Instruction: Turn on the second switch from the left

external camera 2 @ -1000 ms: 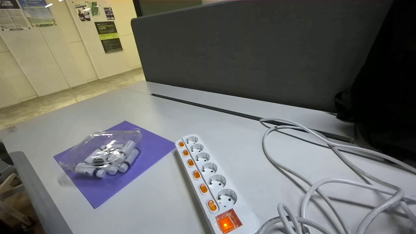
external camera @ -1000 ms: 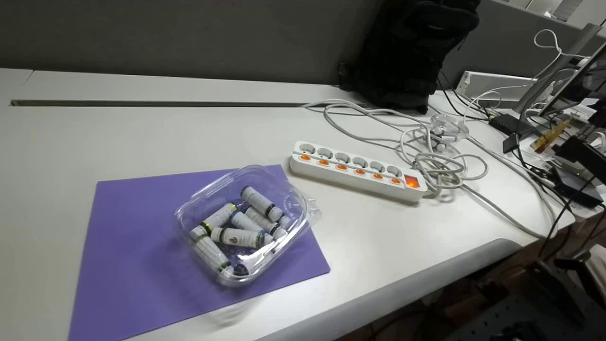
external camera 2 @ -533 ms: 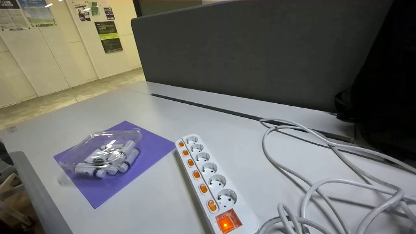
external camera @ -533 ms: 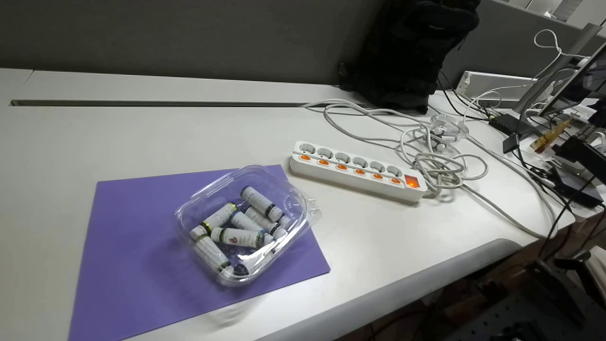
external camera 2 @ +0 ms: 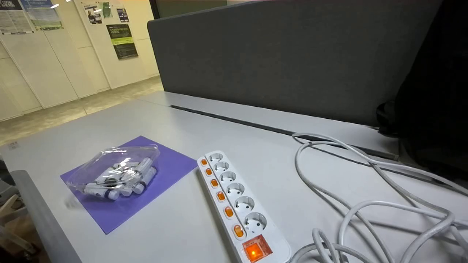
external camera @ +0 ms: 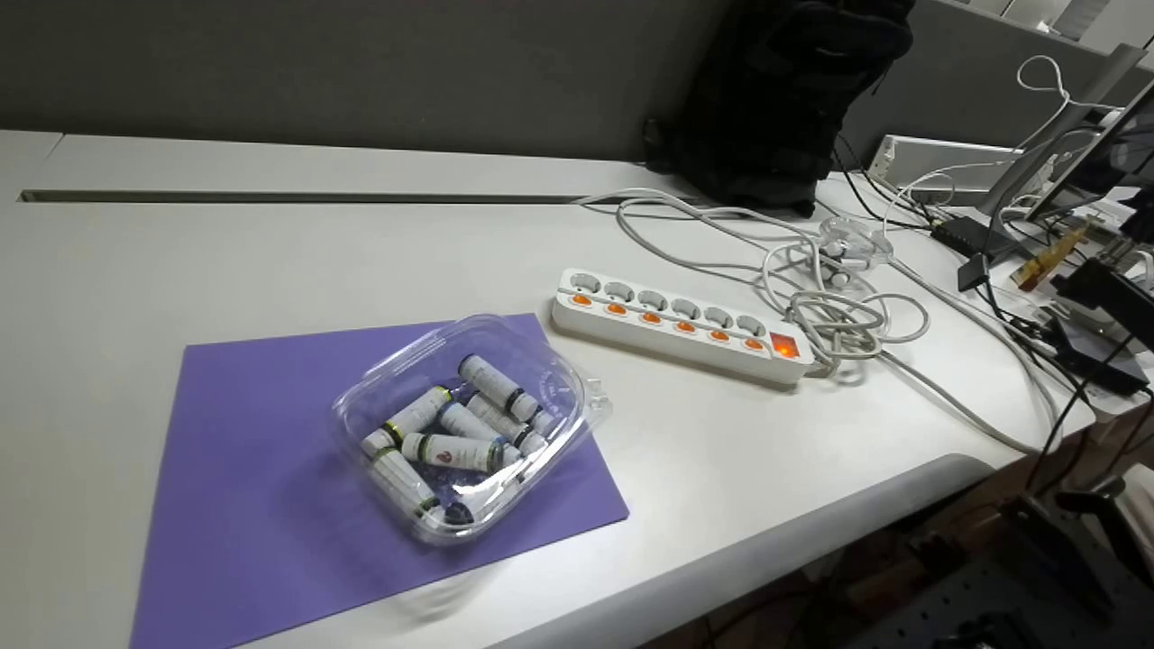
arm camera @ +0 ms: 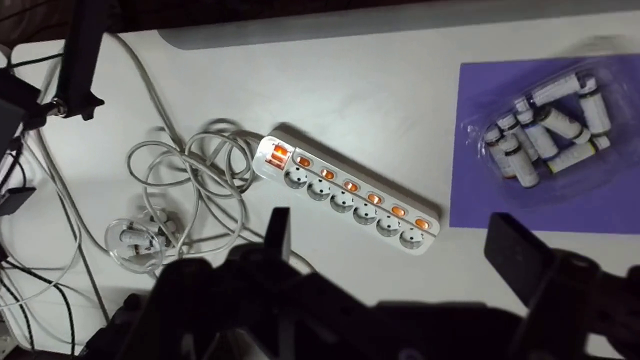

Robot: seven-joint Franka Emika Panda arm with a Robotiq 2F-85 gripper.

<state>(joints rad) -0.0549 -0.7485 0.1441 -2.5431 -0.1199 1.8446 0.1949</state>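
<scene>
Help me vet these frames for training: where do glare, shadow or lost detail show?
Wrist view: a shadow runs along the power strip, glare pales the desk, and the end effector looks nearly black; in an exterior view, white glints streak the clear container; in both exterior views, the backpack is mostly black.

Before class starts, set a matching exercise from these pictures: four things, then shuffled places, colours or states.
1. Second rocker switch from the left (exterior views)
2. Clear plastic tub
3. Gripper
4. Backpack

A. By the grey partition
B. Jaws apart
C. Orange, on the white power strip
D. On the purple mat, holding labelled bottles

1C; 2D; 3B; 4A
</scene>
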